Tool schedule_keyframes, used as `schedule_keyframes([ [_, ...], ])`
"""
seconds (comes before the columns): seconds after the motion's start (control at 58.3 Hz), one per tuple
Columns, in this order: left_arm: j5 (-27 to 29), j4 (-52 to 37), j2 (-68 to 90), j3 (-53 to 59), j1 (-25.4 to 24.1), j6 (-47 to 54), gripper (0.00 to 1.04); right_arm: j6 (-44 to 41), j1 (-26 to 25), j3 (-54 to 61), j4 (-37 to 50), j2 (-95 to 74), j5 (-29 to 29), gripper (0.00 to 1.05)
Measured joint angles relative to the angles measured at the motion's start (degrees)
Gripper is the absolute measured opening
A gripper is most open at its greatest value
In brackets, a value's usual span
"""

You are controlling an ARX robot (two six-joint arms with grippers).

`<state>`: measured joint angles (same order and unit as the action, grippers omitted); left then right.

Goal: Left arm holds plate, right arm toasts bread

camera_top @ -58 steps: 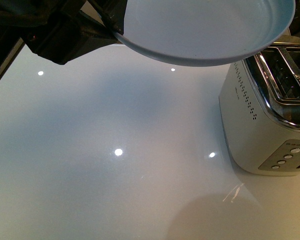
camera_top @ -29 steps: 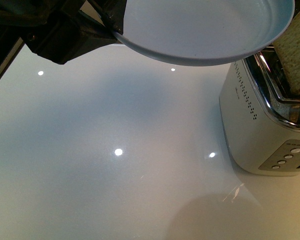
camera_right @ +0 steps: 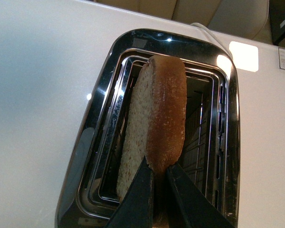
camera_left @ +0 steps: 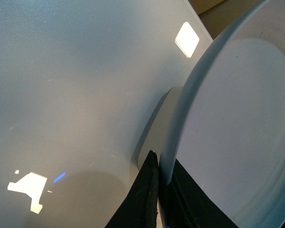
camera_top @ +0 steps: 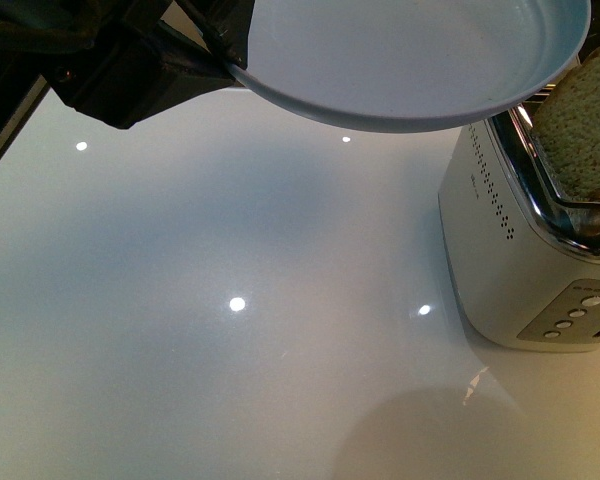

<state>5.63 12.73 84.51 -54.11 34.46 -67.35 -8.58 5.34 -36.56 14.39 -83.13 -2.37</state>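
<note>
Left pincer (camera_left: pixel 162 176) clamped on plate (camera_top: pixel 410 60) rim, arm cut off at front view's upper left, right pincer (camera_right: pixel 159 176) closed on bread (camera_right: pixel 156 114) crust, slice lower end hidden in toaster (camera_top: pixel 510 250) slot.

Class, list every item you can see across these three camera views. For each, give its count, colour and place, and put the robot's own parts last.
plate: one, pale blue-white, held in the air above the table, beside the toaster.
bread: one slice, speckled tan with brown crust, upright in a toaster slot, top sticking out.
toaster: one, white body with chrome top, on the table at the right of the front view.
table: one, glossy white, under everything.
left gripper: one, black, clamped on the plate's rim.
right gripper: one, black, pinching the bread's crust edge over the toaster.
</note>
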Motion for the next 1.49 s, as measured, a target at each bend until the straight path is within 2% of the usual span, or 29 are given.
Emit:
schedule_keyframes([
  [0.034, 0.00, 0.00, 0.00, 0.00, 0.00, -0.02, 0.03, 0.04, 0.02, 0.11, 0.28, -0.15, -0.02, 0.12],
  [0.223, 0.00, 0.00, 0.00, 0.00, 0.00, 0.00, 0.03, 2.29, -0.87, 2.69, 1.11, 3.17, 0.24, 0.52],
  [0.549, 0.02, 0.00, 0.00, -0.02, 0.00, 0.00, 0.03, 9.01, -4.79, 8.00, -3.15, 23.65, 0.68, 0.97],
  [0.79, -0.02, 0.00, 0.00, -0.02, 0.00, 0.00, 0.03, 9.27, -4.96, 8.61, -2.40, 25.64, 1.18, 0.95],
  [0.91, 0.07, 0.00, 0.00, -0.02, -0.07, 0.00, 0.03, 8.98, -5.14, 16.57, 17.51, 26.05, 2.21, 0.77],
  [0.995, 0.00, 0.00, 0.00, -0.02, -0.07, 0.00, 0.03, 8.96, -5.16, 20.35, 23.39, 28.30, 2.25, 0.63],
  [1.356, 0.00, 0.00, 0.00, -0.02, -0.07, 0.00, 0.03, 8.96, -5.25, 28.61, 22.29, 38.05, 2.25, 0.05],
  [1.39, 0.00, 0.00, 0.00, -0.02, -0.07, 0.00, 0.03, 8.68, -5.25, 29.07, 21.88, 38.95, 2.25, 0.02],
  [1.493, 0.00, 0.00, 0.00, -0.02, -0.07, 0.00, 0.03, 8.81, -5.25, 30.51, 20.46, 41.68, 2.23, 0.02],
])
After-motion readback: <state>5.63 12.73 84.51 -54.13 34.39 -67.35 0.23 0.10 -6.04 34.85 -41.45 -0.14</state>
